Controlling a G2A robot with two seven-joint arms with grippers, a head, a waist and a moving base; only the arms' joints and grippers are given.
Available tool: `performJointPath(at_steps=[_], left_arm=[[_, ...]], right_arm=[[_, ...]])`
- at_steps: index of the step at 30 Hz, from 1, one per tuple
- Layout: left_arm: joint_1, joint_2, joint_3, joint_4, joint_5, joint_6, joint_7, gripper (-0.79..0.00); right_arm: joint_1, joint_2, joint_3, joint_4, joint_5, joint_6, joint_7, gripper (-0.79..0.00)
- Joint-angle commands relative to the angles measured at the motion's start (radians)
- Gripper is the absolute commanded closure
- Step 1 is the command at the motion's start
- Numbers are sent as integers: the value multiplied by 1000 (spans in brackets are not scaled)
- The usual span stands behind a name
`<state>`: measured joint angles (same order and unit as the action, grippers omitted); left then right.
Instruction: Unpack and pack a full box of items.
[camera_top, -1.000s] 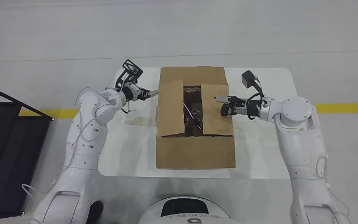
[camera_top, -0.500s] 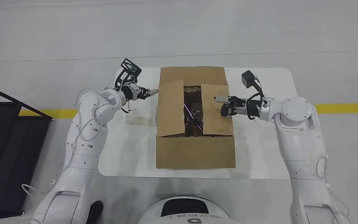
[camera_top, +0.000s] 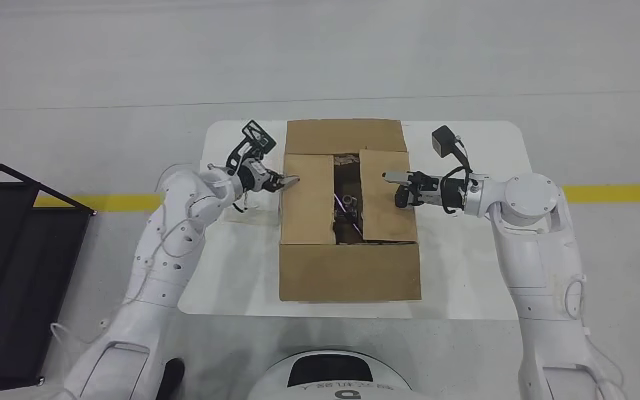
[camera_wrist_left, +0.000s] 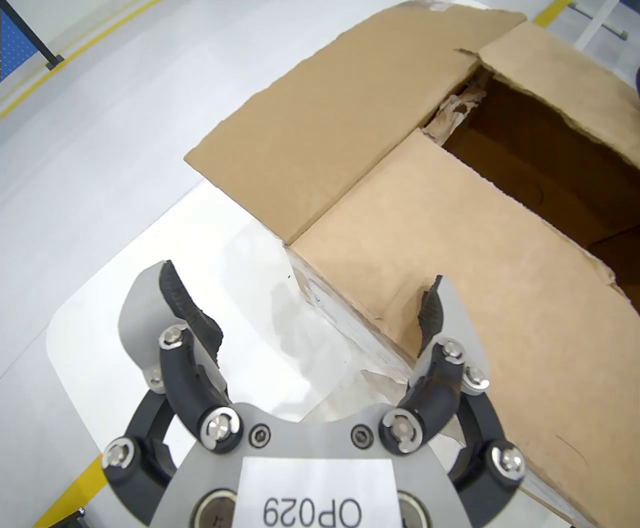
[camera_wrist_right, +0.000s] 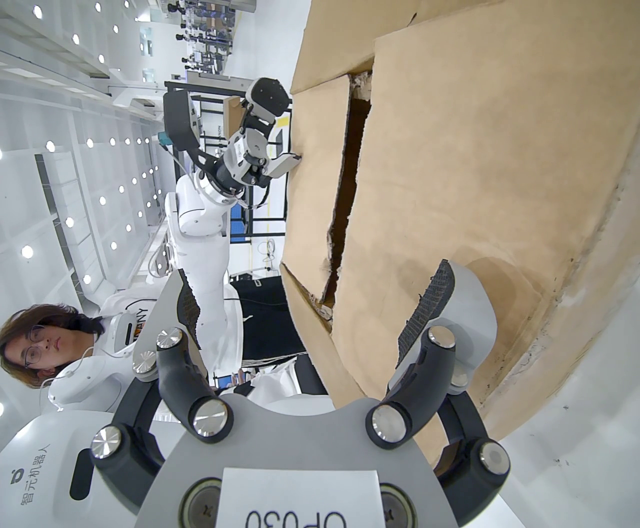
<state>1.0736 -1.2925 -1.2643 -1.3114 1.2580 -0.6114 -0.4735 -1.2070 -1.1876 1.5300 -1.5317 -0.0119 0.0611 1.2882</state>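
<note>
On one table (camera_top: 482, 140), one box (camera_top: 346, 270); left gripper (camera_top: 287, 182), right gripper (camera_top: 388, 175) both spread.

Your cardboard box (camera_top: 348, 272) is plain tan, the table (camera_top: 465, 285) white, the floor (camera_top: 320, 50) grey with a yellow stripe (camera_top: 600, 192), and the pads (camera_wrist_left: 192, 312) of the left gripper (camera_wrist_left: 302, 270) black and ribbed.
</note>
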Motion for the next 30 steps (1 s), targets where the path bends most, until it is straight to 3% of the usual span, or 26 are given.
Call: performJointPath(at_steps=[1,8,18,26,30], left_arm=[[-13,-1,13,19,-1,2,0,-785],[-23,4,12,27,-41,-44,39,-785],[-6,26,-37,3,-98,-117,47,-785],[-8,35,-33,10,-95,-104,29,-785],[-9,39,-25,17,-91,-105,32,-785]], right_arm=[[0,0,0,0,0,0,0,-785],[0,0,0,0,0,0,0,-785],[-47,-1,78,-4,172,-30,-276,-785],[-52,2,90,-1,193,-28,-262,-785],[-47,-2,105,65,225,-6,-404,-785]])
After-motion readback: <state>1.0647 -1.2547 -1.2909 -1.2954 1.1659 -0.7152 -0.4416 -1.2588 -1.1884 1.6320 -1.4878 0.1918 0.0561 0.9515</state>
